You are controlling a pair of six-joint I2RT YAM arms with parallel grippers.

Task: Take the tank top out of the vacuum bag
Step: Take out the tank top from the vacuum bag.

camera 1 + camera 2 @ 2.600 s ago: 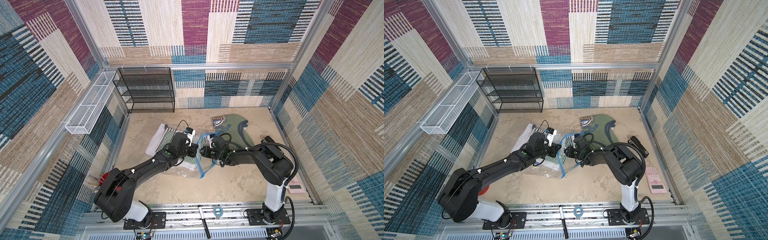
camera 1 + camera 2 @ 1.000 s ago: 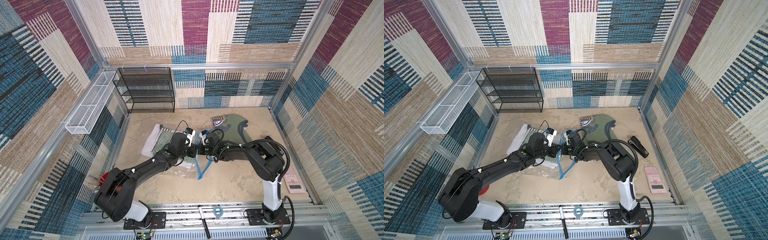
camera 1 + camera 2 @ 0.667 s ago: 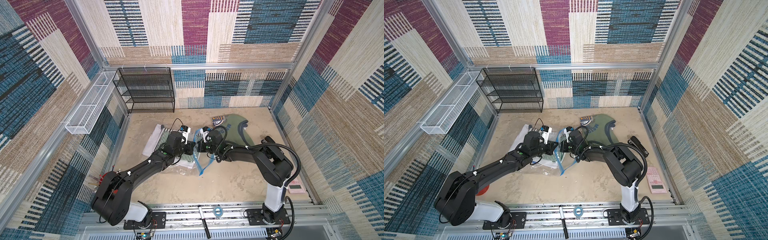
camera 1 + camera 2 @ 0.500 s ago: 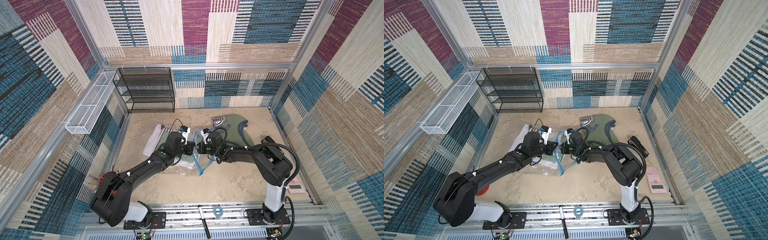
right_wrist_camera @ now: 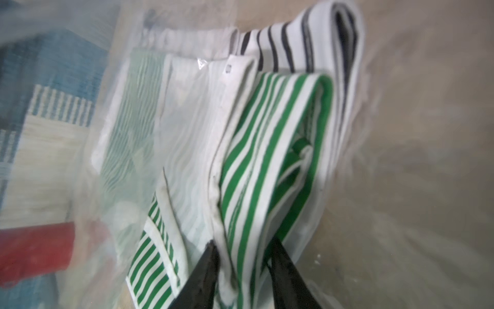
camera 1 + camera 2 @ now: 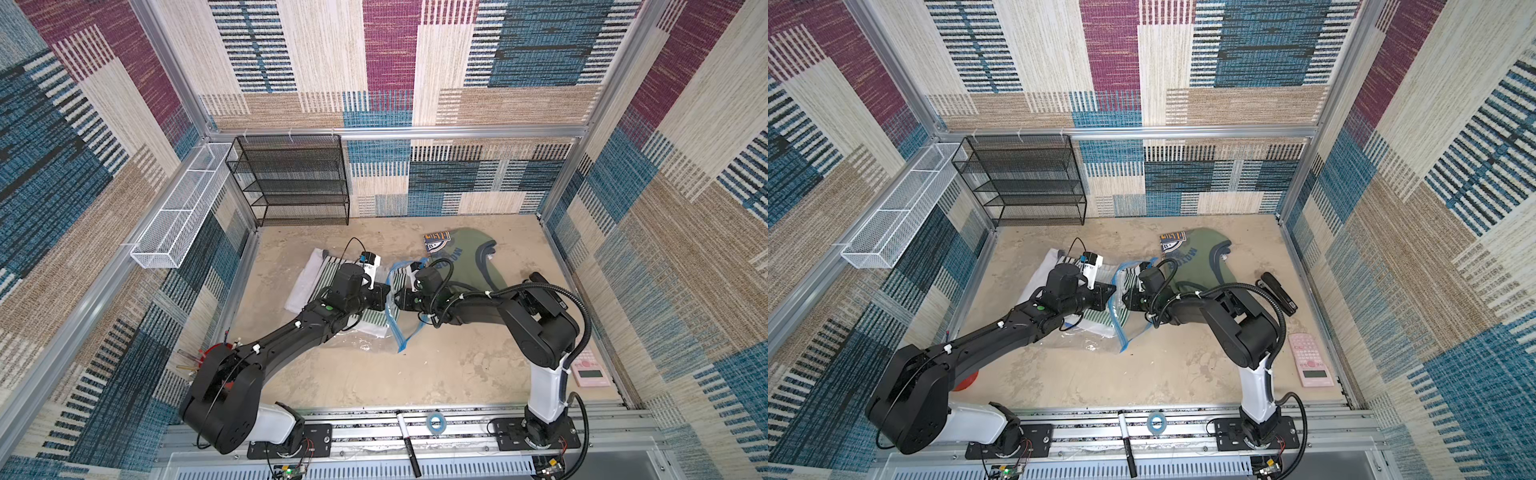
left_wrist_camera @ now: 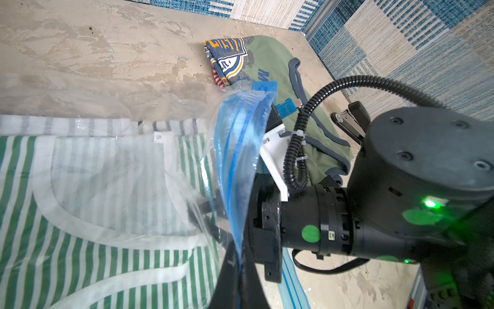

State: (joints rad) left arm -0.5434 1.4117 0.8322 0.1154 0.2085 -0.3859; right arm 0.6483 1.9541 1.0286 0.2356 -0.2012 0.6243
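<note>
Centrally on the table [image 6: 415, 374], the vacuum bag [image 6: 365, 343] is held open, its blue zip edge pinched and lifted by the closed left tool [image 7: 239, 270]. Inside it, a green-striped tank top [image 5: 267, 160] and a black-striped garment [image 5: 294, 34] are seen. The right tool [image 5: 242, 247] is placed within the mouth, jaws apart around a tank-top fold. Farther right, an olive shirt [image 6: 469, 266] is spread outside the bag.

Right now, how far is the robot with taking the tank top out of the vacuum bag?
Done: the mouth of the vacuum bag is open, its blue zip edge pinched and lifted by the left gripper. In hand: the right gripper is inside the mouth, jaws apart around a fold of the green-striped tank top. To do: closing on it and pulling it out.
</note>
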